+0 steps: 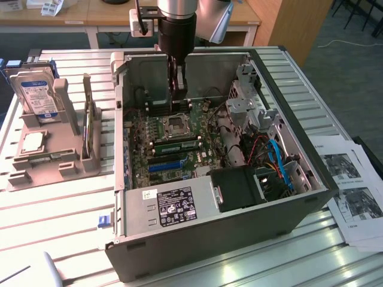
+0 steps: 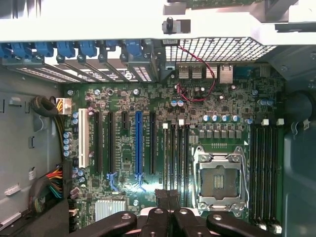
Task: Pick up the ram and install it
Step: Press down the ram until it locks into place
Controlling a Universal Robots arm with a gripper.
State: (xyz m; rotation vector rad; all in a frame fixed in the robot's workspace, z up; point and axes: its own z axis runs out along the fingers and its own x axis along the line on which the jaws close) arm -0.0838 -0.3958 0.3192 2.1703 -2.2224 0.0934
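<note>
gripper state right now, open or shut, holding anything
Gripper: shut, down inside the computer case over the motherboard; whether it holds the ram cannot be told.

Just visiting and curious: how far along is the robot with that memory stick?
Done: the gripper is shut and down inside the open computer case. In hand: it hangs over the black memory slots beside the processor socket; whether it pinches the ram, I cannot tell. Left: a green memory stick stands in those slots, but whether it is fully seated, I cannot tell.
</note>
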